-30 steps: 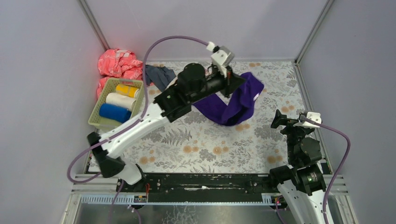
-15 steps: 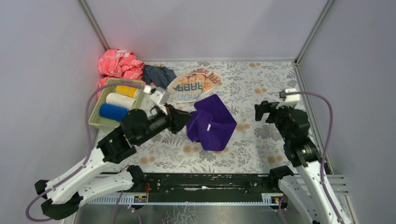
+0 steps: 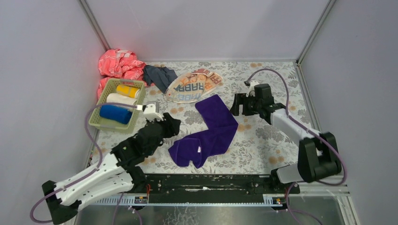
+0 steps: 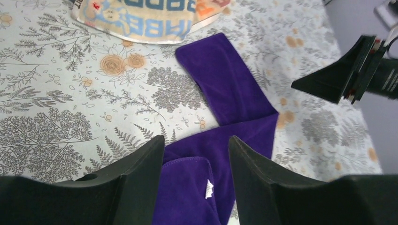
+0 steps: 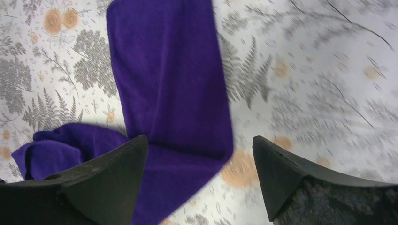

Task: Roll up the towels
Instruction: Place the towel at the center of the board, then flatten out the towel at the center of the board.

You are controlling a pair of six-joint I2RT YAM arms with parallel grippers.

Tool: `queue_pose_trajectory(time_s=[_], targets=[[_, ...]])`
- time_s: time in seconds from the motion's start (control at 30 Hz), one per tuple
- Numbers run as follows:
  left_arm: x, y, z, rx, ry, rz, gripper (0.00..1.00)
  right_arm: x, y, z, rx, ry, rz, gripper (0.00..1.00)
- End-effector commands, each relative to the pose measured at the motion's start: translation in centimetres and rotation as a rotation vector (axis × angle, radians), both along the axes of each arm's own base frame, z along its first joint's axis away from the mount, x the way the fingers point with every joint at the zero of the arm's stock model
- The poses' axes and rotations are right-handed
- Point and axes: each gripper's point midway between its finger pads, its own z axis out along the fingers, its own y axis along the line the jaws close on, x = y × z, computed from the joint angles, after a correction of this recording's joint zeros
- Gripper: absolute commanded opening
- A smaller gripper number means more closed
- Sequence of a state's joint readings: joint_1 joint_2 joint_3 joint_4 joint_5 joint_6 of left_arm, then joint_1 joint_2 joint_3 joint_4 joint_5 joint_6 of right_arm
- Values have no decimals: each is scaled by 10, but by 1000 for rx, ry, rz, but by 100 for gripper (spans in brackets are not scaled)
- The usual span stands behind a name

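The worktop (image 3: pixel 263 145) carries a grey-and-orange floral covering across its full area.

The purple towel (image 3: pixel 213 131) lies at the centre of the worktop in a bent strip. Its far section is flat. Its near end is folded over on itself, with a small white label visible in the left wrist view.

The cream towel (image 3: pixel 192 86), printed "RABBIT", lies just beyond the far end of the purple towel.

The green basket (image 3: pixel 99 104) sits at the left edge of the worktop. A pink cloth (image 3: pixel 119 65) is bunched in the far-left corner, beside the basket. The dark grey-blue towel (image 3: pixel 159 75) is crumpled between the pink cloth and the cream towel.

The basket holds three rolls side by side: yellow (image 3: pixel 127 90) farthest, white (image 3: pixel 121 99) in the middle, blue (image 3: pixel 115 113) nearest.

The left tool (image 4: pixel 196 140) is above the folded near end of the purple towel, jaws partly apart, gripping nothing.

The right tool (image 5: pixel 199 140) is over the far section of the purple towel, jaws spread wide, gripping nothing.
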State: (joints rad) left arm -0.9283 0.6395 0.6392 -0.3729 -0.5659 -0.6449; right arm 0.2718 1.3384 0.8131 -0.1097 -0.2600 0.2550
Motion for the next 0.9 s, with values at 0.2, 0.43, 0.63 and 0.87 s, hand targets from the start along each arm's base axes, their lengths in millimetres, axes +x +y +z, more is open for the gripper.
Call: queue_pose_trajectory(time_s=[0.2,0.43,0.63,0.87], targets=[[36,-51,-52,62,159,-81,55,66,86,-24,-9,67,165,81],[28,-56,-95,118,318,-173,59,61,112,-65,-7,205,213,78],[16,-62,-119,179,420,-246,61,55,46,-106,-154,345,-18,81],[15,-62,-120,190,428,-257,63,50,-43,-83,-244,275,-264,81]])
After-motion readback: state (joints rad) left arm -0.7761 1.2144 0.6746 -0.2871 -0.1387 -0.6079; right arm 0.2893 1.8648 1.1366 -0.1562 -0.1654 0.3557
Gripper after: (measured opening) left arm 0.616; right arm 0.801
